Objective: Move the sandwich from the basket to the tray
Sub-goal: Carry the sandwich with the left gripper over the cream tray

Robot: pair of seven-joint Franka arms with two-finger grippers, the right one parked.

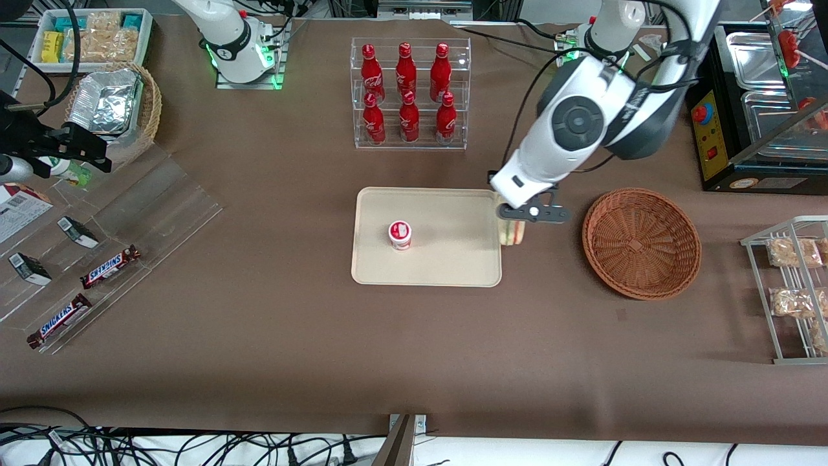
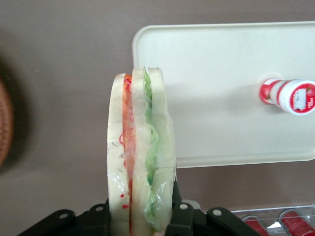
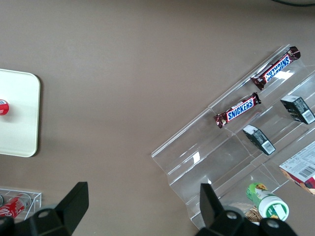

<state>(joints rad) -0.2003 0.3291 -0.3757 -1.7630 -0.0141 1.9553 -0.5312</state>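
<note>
The sandwich [image 1: 513, 233], a wrapped wedge with pale bread and red and green filling [image 2: 140, 162], hangs in my left gripper [image 1: 515, 228], which is shut on it with a finger on each bread face. It hovers over the cream tray's [image 1: 446, 259] edge that faces the basket, above one tray corner [image 2: 147, 37]. The reddish-brown woven basket [image 1: 640, 243] sits empty beside the tray, toward the working arm's end, and its rim [image 2: 4, 123] shows at the wrist view's border.
A small red-and-white lidded cup [image 1: 400, 235] stands on the tray. A clear rack of red cola bottles [image 1: 407, 94] sits farther from the front camera than the tray. A wire rack of snack packets [image 1: 792, 285] is near the basket; Snickers bars [image 1: 110, 266] lie on an acrylic stand toward the parked arm's end.
</note>
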